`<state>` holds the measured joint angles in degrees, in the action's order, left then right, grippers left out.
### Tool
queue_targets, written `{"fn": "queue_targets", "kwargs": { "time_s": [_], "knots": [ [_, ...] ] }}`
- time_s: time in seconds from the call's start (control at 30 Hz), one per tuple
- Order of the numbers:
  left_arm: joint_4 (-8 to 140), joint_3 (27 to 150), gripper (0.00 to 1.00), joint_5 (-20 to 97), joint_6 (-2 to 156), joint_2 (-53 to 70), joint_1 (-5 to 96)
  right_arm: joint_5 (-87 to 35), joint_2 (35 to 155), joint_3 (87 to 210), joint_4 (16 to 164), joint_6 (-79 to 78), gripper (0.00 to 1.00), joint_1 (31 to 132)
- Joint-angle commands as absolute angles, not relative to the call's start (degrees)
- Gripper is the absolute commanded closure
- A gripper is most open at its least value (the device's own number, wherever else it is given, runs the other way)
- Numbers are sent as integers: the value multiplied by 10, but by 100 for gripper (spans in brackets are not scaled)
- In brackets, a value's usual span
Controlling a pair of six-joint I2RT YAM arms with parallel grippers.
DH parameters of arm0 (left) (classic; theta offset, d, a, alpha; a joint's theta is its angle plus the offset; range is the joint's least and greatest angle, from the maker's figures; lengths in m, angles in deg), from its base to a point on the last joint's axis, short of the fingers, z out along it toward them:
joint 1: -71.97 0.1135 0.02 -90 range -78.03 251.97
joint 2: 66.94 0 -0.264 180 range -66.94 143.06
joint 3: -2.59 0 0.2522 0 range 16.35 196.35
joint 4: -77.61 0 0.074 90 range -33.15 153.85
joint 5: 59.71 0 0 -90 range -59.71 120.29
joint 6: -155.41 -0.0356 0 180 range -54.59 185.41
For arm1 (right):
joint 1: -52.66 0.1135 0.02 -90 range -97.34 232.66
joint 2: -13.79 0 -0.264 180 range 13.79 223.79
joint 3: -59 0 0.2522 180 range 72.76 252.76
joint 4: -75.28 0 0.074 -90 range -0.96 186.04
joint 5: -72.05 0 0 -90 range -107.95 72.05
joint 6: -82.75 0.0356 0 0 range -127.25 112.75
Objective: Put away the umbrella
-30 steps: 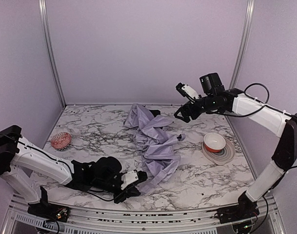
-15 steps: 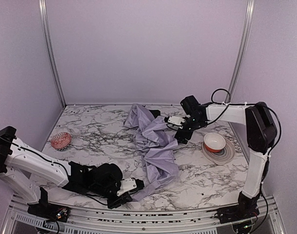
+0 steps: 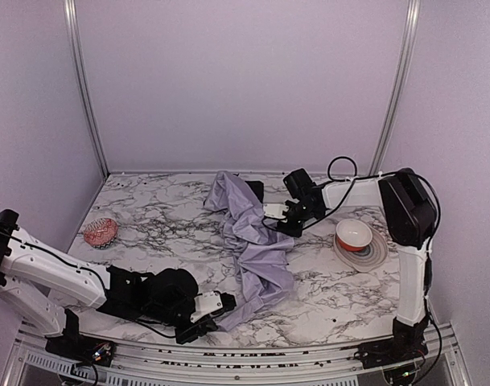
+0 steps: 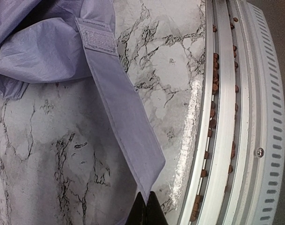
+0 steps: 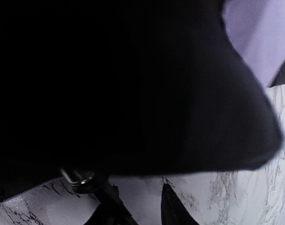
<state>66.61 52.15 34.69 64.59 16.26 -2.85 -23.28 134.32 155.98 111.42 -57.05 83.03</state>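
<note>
The umbrella [image 3: 257,241] lies collapsed and crumpled across the middle of the marble table, pale lavender with a black handle. My left gripper [image 3: 220,304] is low near the front edge, shut on the tip of the umbrella's fabric strap [image 4: 119,108]; the left wrist view shows the black fingertips of the left gripper [image 4: 147,199] pinched on it. My right gripper [image 3: 270,212] rests at the umbrella's far right edge. In the right wrist view the black handle of the umbrella [image 5: 133,84] looms in front of the right gripper [image 5: 136,187], whose fingers stand apart with bare marble between them. A small metal ring [image 5: 81,178] sits by one finger.
An orange-and-white bowl [image 3: 354,234] stands on a plate [image 3: 373,257] at the right. A pink scrubby object [image 3: 100,232] lies at the left. The table's metal rail [image 4: 222,117] runs close beside the left gripper. Lavender walls enclose the table.
The right arm dropped from above and swung left to the umbrella's right edge, its fingers narrowing. The left gripper kept hold of the strap and shifted slightly left along the front edge.
</note>
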Motion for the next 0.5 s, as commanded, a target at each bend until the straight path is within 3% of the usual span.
{"fn": "queue_targets", "kwargs": {
  "time_s": [0.0, 0.13, 0.27, 0.47],
  "knots": [
    [661, 512, 100, 336, 650, 151, -34, -254, 1344, 1540, 1100, -591, 85, 832],
    [676, 493, 100, 309, 638, 125, -34, -337, 1287, 1531, 1103, -598, 100, 812],
    [720, 464, 100, 249, 610, 84, -33, -447, 1222, 1528, 1116, -592, 100, 779],
    [722, 445, 100, 193, 580, 12, -20, -515, 1132, 1511, 1157, -592, 100, 752]
  ]
}}
